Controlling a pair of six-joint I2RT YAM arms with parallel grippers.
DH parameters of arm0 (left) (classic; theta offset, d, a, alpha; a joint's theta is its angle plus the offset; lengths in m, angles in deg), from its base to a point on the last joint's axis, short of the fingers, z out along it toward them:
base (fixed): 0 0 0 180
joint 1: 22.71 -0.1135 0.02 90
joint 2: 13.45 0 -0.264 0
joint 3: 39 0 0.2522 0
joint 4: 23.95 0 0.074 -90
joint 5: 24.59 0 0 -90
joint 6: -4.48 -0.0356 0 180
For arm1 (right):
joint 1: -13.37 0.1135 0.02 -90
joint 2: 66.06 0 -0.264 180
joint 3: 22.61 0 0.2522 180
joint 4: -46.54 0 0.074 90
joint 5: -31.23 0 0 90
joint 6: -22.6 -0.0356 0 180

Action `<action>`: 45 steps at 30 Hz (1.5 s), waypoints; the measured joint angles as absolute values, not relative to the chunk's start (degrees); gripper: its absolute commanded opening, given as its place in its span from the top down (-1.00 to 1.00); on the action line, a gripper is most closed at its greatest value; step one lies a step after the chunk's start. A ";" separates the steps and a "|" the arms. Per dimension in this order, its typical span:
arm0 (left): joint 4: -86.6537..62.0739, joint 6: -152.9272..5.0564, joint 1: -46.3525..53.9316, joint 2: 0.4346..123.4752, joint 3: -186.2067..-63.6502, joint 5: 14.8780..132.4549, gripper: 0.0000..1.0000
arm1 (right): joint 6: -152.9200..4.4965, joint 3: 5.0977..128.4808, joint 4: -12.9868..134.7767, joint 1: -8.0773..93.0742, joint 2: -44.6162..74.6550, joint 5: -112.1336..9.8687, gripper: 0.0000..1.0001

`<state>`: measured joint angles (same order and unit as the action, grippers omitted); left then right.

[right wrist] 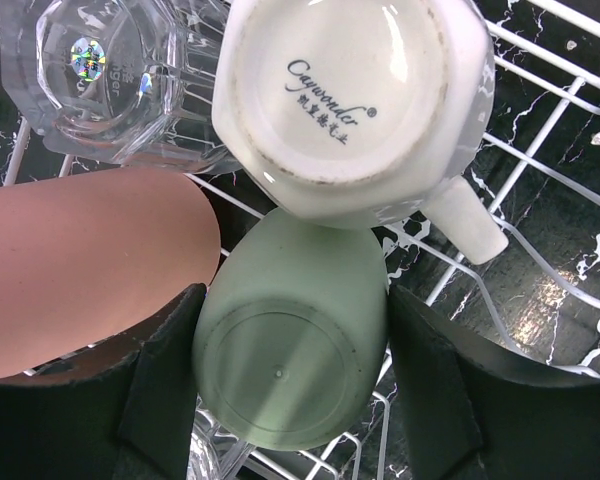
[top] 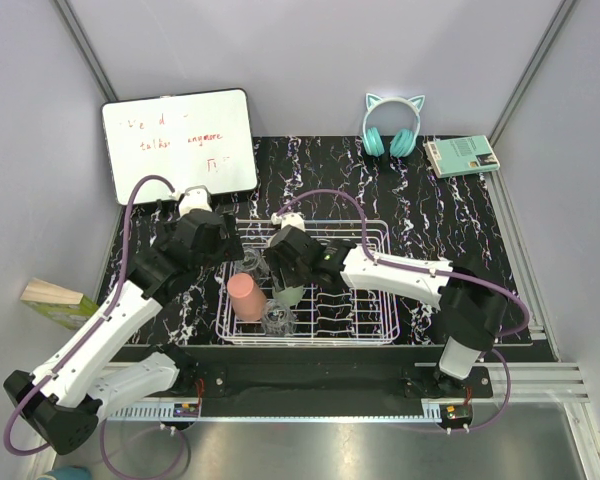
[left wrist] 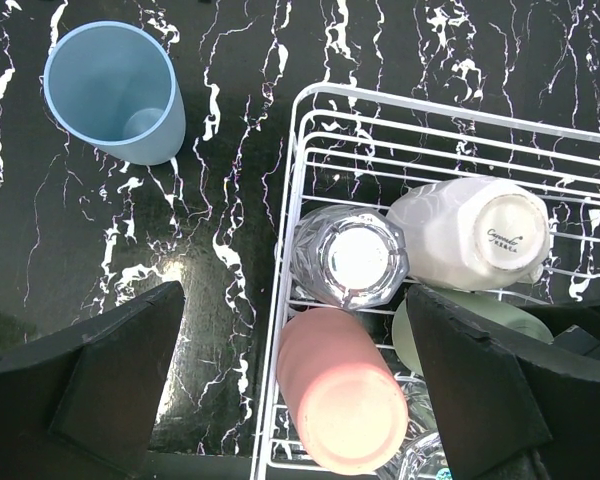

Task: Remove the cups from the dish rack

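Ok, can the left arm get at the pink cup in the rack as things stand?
Probably yes. The left tool hangs open right above the pink cup, whose base is uncovered. The right tool at the pale green cup beside it makes it tight.

The left arm (top: 90,345) and right arm (top: 390,272) share white shells, black joints and purple cables (top: 131,207).

Pink cup (top: 246,297) inside the white wire dish rack (top: 375,330)
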<state>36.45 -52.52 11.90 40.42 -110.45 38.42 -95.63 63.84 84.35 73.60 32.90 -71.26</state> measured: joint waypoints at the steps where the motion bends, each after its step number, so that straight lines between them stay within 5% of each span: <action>1: 36.42 -52.48 11.90 40.39 -110.45 38.42 -0.98 | -95.69 63.80 84.33 73.60 32.85 -71.26 1.00; 11: 36.42 -52.43 12.12 40.39 -110.45 38.31 -0.98 | -96.15 62.97 85.80 73.60 28.52 -71.24 1.00; 28: 21.43 -51.06 12.18 33.75 -106.58 47.19 -0.98 | -96.35 62.59 83.54 71.19 -1.27 -80.09 1.00; 36: 1.58 -46.71 12.18 27.59 -98.47 60.52 -0.98 | -108.85 40.63 66.74 52.53 -11.87 -63.37 1.00; 45: -14.07 -41.53 12.18 30.58 -93.51 74.84 -0.97 | -122.82 32.08 39.61 49.03 -7.54 -44.88 1.00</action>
